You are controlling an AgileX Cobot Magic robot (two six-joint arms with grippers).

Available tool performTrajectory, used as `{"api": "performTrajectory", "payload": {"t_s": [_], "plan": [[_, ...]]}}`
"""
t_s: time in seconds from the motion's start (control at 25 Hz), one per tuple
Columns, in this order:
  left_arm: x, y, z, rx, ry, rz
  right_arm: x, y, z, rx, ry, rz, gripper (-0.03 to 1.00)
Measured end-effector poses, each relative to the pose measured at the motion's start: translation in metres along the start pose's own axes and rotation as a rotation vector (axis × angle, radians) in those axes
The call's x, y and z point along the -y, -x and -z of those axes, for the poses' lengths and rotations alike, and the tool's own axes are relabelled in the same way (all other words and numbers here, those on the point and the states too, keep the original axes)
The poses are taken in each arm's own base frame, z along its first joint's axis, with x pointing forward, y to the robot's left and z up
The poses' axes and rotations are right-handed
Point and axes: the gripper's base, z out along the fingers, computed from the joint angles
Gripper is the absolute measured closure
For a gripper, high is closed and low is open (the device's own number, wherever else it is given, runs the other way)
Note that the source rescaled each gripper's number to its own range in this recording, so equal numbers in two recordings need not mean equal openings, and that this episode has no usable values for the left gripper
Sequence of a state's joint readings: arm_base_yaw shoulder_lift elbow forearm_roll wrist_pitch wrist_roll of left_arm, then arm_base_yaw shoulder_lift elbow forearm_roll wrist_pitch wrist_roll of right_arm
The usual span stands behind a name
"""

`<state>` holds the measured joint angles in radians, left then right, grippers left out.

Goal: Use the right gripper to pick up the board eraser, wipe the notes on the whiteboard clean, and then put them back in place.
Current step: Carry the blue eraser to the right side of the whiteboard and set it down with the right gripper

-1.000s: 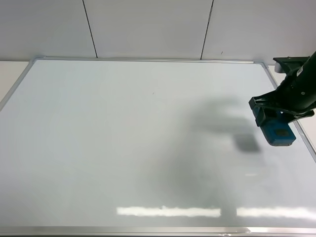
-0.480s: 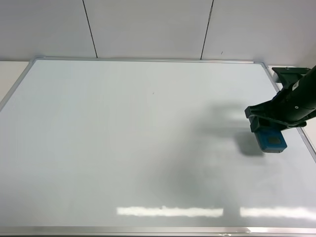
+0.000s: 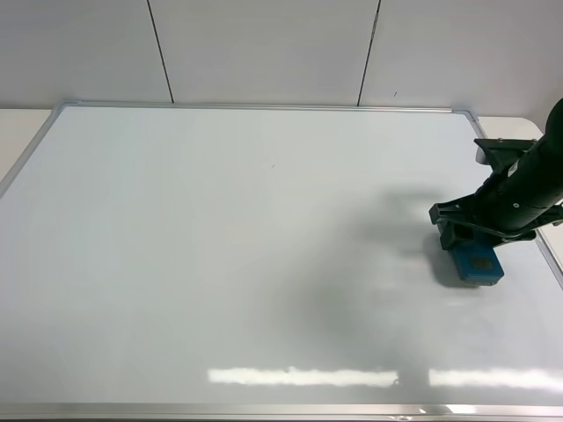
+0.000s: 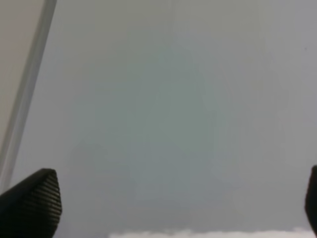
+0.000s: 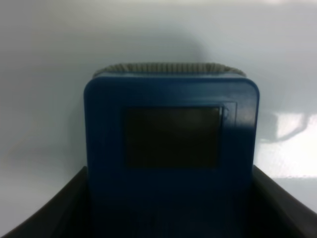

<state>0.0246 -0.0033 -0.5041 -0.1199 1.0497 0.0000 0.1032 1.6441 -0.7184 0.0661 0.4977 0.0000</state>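
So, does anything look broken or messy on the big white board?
Nothing much stands out. The whiteboard looks clean and undamaged, with no scribbles showing, only a tiny dark speck in its upper middle. The right gripper holds the board eraser near the board's right edge.

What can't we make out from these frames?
1. Contact, both right-side views: the board eraser body and the right gripper cover its underside, so touching the whiteboard is unconfirmed.
2. Speck, exterior high: too small to tell ink from dirt.
3. Left gripper, left wrist: only fingertips show, the rest is cut by the frame; absent from exterior high.
4. Right arm, exterior high: cut off by the right edge.
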Motion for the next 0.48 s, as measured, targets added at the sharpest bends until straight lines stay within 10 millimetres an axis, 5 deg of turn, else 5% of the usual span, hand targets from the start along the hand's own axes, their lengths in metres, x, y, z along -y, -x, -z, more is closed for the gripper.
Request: {"api": "performTrajectory", "payload": {"t_s": [0.48], "plan": [[0.0000,0.0000,0.0000,0.000,0.000,0.000,-0.0007,-0.0001,-0.0020,-0.005,0.008,-0.017,0.97]]}}
